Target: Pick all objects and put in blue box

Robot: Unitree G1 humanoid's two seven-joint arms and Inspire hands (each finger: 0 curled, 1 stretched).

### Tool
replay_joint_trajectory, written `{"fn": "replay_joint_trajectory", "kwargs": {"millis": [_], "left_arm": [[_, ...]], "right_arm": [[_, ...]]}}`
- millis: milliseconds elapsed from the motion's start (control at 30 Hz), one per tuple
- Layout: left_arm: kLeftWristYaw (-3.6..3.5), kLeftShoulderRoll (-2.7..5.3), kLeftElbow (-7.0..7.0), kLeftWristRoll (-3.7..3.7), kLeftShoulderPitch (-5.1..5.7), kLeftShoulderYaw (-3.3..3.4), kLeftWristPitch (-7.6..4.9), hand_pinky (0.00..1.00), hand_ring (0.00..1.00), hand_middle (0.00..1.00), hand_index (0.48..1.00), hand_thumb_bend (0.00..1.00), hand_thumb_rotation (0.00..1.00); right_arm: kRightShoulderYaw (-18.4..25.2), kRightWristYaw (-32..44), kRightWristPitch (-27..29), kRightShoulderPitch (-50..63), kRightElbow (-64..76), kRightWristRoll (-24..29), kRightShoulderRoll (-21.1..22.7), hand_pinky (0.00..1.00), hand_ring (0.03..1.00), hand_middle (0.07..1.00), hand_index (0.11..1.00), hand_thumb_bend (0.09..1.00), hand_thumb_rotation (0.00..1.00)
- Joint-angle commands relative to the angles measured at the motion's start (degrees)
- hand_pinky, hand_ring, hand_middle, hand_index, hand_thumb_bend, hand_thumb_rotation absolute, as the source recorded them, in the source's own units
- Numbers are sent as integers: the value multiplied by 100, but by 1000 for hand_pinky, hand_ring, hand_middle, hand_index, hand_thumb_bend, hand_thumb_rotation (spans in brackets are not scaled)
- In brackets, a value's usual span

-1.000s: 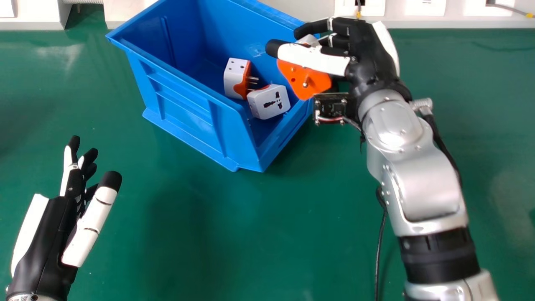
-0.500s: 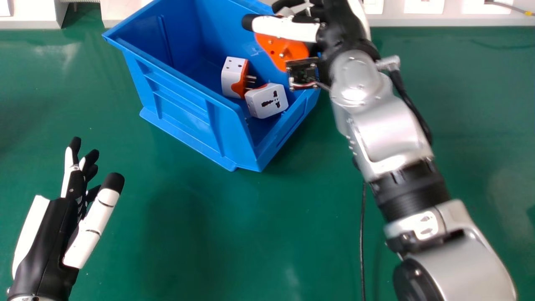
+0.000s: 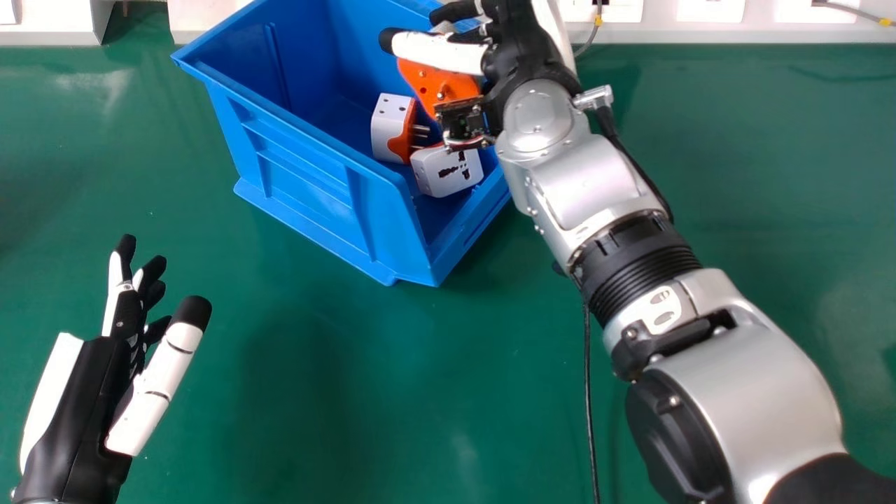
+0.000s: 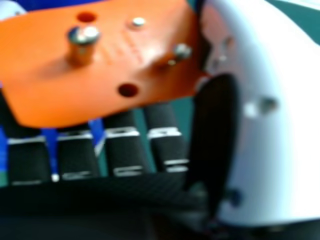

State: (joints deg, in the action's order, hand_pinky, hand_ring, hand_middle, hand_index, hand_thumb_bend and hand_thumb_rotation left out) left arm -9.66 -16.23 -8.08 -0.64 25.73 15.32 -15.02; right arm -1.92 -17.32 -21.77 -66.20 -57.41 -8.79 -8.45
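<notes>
**Right hand holds an orange-faced adapter over the blue box**

Nearest, at lower left, the left hand point(image 3: 80, 399) points up the frame, its fingers and thumb extended and relaxed. Green tabletop point(image 3: 336, 392) spreads across the lower middle, leaving room between this hand and the silver right arm point(image 3: 742, 392), which slants from the lower right corner towards upper centre. A black cable point(image 3: 590, 406) runs down beside that arm.

Farther up, the blue box point(image 3: 301, 192) sits at an angle, its near corner just above mid-frame. Inside are two plug adapters: a white one with sockets point(image 3: 448, 171) close to the near end, and a white-and-orange one point(image 3: 392, 129) just beyond it, pins pointing right.

At upper centre, the right hand point(image 3: 521, 42) has its fingers bent around the orange-faced adapter point(image 3: 437, 84), over the box's right side (in the right hand view, metal pins stand out from that orange face beside the thumb point(image 4: 275, 130)). Along the top edge, a white ledge point(image 3: 672, 33) borders the tabletop.
</notes>
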Motion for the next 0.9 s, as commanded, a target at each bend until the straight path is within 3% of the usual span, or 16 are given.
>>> {"fn": "replay_joint_trajectory", "kwargs": {"millis": [0,67,200,467,633,767,867], "left_arm": [[29,31,-177,-8,38,-7,-29,908,974,986,976,655,902],[32,43,-230,-6,62,-18,-10,906,974,986,975,656,901],[40,58,-243,4,78,-32,-17,902,971,985,974,652,898],[33,100,-353,32,127,-46,16,899,970,984,973,652,896],[12,118,-279,46,94,-35,-17,898,969,984,973,646,894],[5,136,-352,53,119,-40,16,898,969,984,973,644,893],[0,129,-326,59,84,-40,31,898,969,984,973,643,893]], "right_arm": [[-27,-99,224,-385,-80,-47,1,209,322,408,656,384,319],[-75,-98,294,-422,-215,-90,18,173,272,358,625,378,313],[-187,-106,406,-458,-425,-181,51,85,150,231,482,356,282],[-208,-199,484,-472,-581,-165,39,47,99,177,300,330,178],[-170,-95,506,-421,-524,-89,59,27,74,145,217,349,117],[-121,181,638,-348,-537,6,132,18,63,130,187,354,115],[-137,269,657,-316,-525,-18,149,11,55,116,167,363,173]]}}
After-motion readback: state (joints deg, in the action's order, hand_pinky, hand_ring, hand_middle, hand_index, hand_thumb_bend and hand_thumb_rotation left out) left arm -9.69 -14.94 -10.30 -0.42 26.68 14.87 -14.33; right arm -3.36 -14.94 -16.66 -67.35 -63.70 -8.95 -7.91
